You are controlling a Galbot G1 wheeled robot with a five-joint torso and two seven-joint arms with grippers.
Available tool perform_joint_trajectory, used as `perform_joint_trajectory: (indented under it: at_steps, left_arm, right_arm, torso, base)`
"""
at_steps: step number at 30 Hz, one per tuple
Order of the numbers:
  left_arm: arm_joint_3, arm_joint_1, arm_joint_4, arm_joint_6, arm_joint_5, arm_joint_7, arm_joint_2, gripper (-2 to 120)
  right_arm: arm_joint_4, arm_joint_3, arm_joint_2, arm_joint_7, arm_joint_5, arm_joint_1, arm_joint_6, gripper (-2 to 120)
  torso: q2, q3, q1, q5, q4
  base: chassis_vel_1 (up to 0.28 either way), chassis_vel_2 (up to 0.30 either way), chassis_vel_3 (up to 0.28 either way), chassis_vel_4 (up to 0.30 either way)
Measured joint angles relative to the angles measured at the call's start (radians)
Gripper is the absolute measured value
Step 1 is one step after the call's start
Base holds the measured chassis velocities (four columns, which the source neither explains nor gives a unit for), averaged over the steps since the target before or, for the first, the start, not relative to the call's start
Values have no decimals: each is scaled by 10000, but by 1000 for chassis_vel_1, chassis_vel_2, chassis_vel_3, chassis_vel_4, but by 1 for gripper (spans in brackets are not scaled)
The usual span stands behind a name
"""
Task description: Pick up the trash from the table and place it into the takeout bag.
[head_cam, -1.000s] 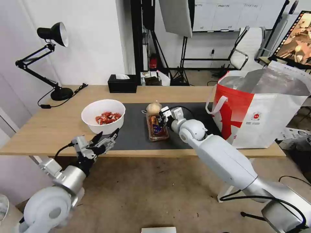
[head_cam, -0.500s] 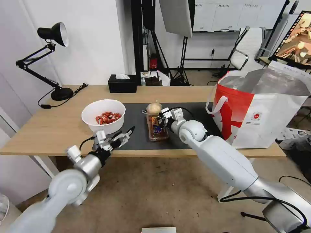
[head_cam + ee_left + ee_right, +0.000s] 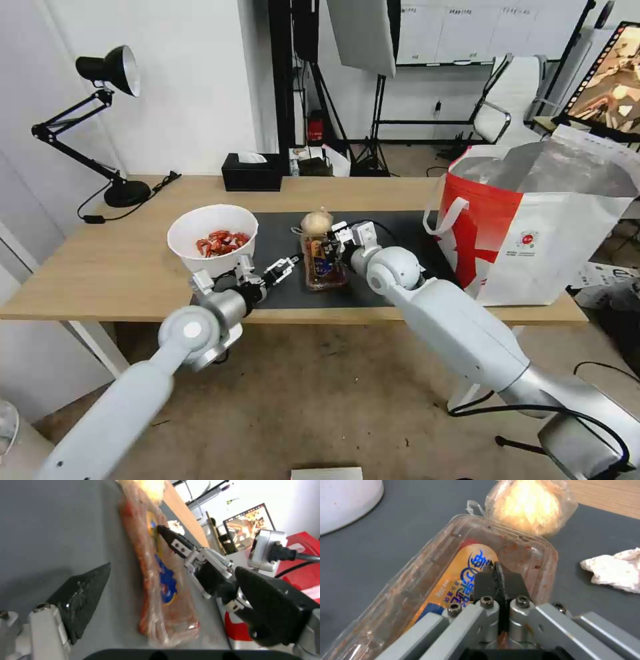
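The clamshell tray (image 3: 324, 264) is lying lengthwise in the middle of the dark mat (image 3: 400, 230) on the table (image 3: 100, 260), and everything else is placed from it. Its near end is stopping short of the mat's front border, with bare mat running open on both long sides. The white bowl of red shells (image 3: 212, 239) is sitting well apart on one side, straddling the mat's edge; the takeout bag (image 3: 540, 220) is standing well apart on the other side, mouth gaping upward. The wrapped tan lump (image 3: 317, 221) is touching the tray's far end, and a crumpled tissue (image 3: 615, 573) is lying near that far end too.

The right claw (image 3: 331, 249) is over the label on the tray's top, its fingers (image 3: 493, 580) pressed together on the clear plastic. The left claw (image 3: 283, 269) is hovering just beside the tray's near end, spread wide and holding nothing, its dark fingers (image 3: 83, 596) apart over bare mat.
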Motion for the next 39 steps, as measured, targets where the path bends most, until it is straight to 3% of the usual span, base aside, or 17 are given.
perform_joint_trajectory:
  at_steps: [8, 23, 26, 28, 39]
  left_arm:
    - [340, -603, 804, 9, 72, -19, -701, 100]
    - [301, -638, 1018, 153, 181, -251, -913, 99]
    - [302, -638, 1013, 161, 137, -312, -951, 93]
    - [298, -648, 1036, 160, 115, -365, -984, 82]
    - [282, -648, 1079, 87, 71, -382, -1030, 45]
  right_arm:
    - [-17, -113, 25, 103, 266, 113, -49, 0]
    - [-90, -190, -37, 147, 430, 195, -83, 0]
    - [-79, -184, -46, 148, 442, 189, -83, 0]
    - [-71, -174, -59, 148, 448, 175, -83, 0]
    - [-67, -170, -53, 177, 461, 181, -84, 0]
  torso:
    - [1, 0, 0, 0, 0]
    - [1, -1, -1, -1, 1]
    - [0, -1, -1, 0, 1]
    - [1, -1, -1, -1, 1]
    - [1, -1, -1, -1, 0]
  base:
    - [0, 0, 0, 0]
    - [0, 0, 0, 0]
    - [0, 0, 0, 0]
    - [0, 0, 0, 0]
    - [0, 0, 0, 0]
